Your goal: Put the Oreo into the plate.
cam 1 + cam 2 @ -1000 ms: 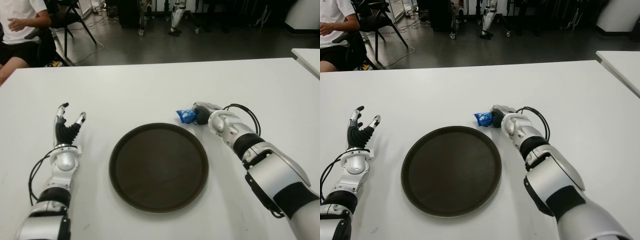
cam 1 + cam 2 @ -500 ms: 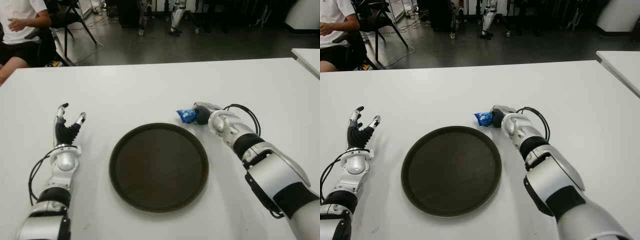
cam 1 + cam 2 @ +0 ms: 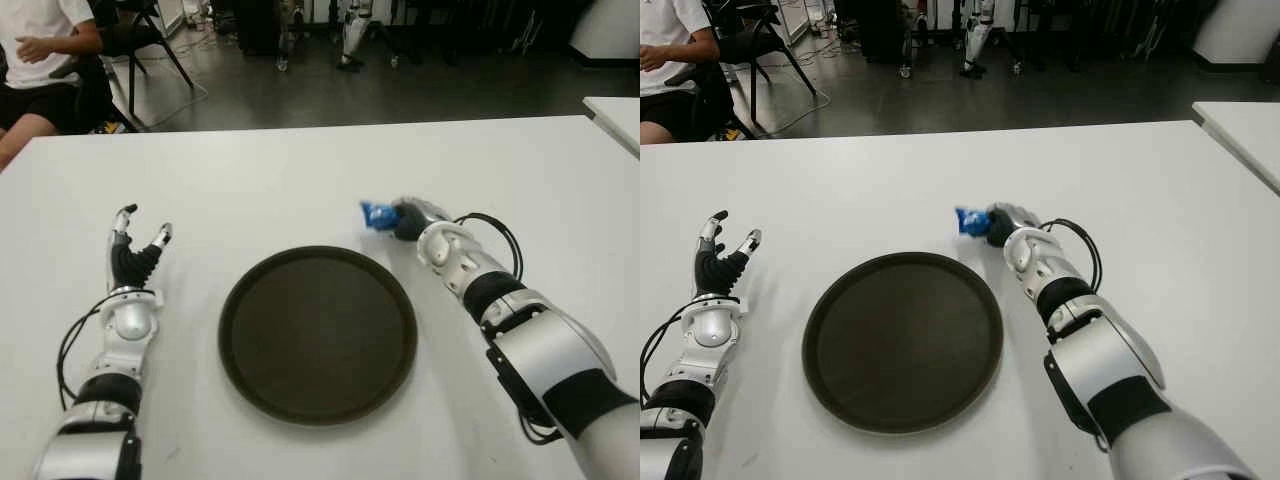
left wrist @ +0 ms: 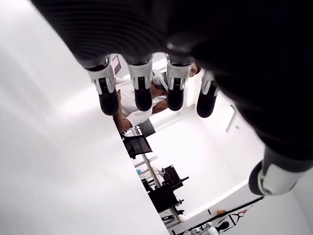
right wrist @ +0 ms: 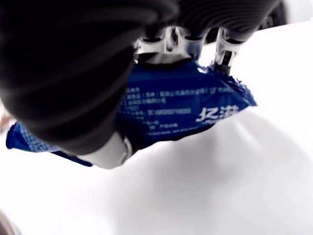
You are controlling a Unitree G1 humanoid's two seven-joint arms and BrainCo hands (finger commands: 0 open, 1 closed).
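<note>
Left eye view: the right hand (image 3: 405,218) pinches the blue Oreo (image 3: 379,215) packet right of centre, beyond the plate (image 3: 317,334) — higher than before. The left hand (image 3: 135,255) shows at left.

Right wrist view: the fingers (image 5: 222,49) hold only one edge, so the packet could slip out.

Left wrist view: fingers spread, holding nothing.

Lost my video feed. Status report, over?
Right robot hand shut on Oreo pack, beyond plate rim. Left robot hand open, idle left of plate. Plate empty, path clear.
</note>
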